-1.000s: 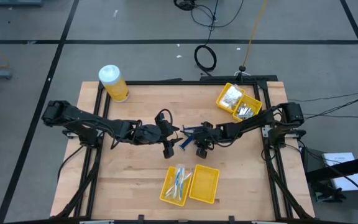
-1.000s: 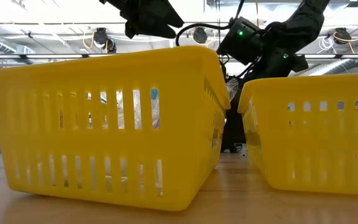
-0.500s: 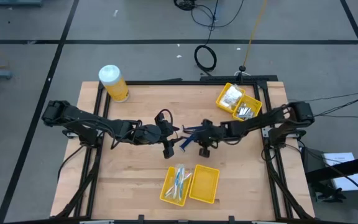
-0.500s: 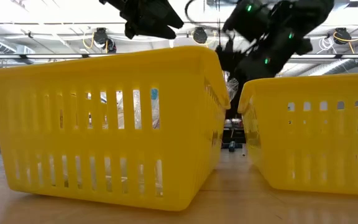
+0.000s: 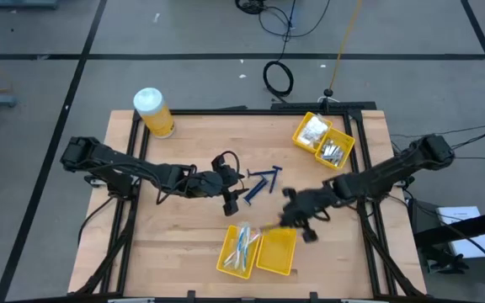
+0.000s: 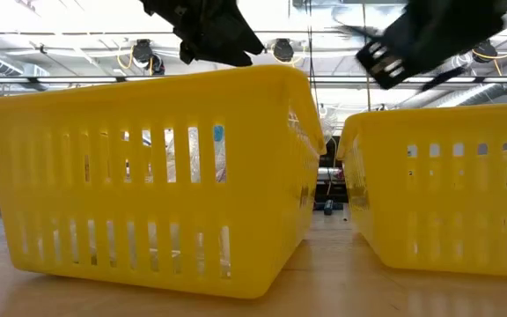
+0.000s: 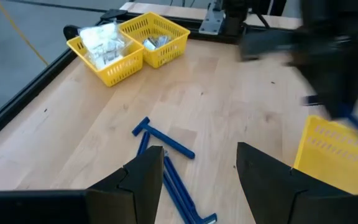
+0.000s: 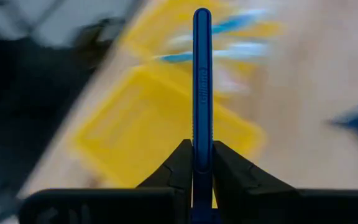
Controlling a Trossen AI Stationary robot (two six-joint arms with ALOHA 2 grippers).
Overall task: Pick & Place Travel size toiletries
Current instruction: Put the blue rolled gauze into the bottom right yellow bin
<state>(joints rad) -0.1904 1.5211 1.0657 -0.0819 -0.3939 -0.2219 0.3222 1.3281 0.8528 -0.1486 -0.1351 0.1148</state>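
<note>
Dark blue T-shaped razors [image 5: 259, 183] lie flat on the wood at the table's middle, and in the left wrist view the razors [image 7: 166, 144] sit just ahead of my open left gripper [image 7: 201, 180]. My left gripper [image 5: 232, 195] hovers beside them. My right gripper [image 5: 290, 220] is over the near yellow bin's [image 5: 286, 268] right compartment, shut on one blue razor [image 8: 202, 87]. That bin's left compartment holds white and light-blue sticks [image 5: 241, 244]. The far yellow bin [image 5: 344, 131] holds clear packets [image 5: 312, 130] and silvery pieces [image 5: 335, 152]. My right gripper pinches the razor's handle [image 8: 202, 146] between its two fingers [image 8: 180, 167]. The handle runs straight on ahead of the fingertips, along their line. The razor is lifted clear above the near bin. The end behind the fingers is hidden by the gripper.
A big yellow jar with a white lid [image 5: 153, 112] stands at the table's far left corner. In the low view the near bin's walls [image 6: 148, 176] fill the foreground. Bare wood lies left and right of the near bin.
My right gripper has left the razors at the table's middle, carrying one blue razor lifted clear. It has swung toward the near edge and somewhat right, ending over the near bin's right compartment. The other razors have stayed on the wood.
</note>
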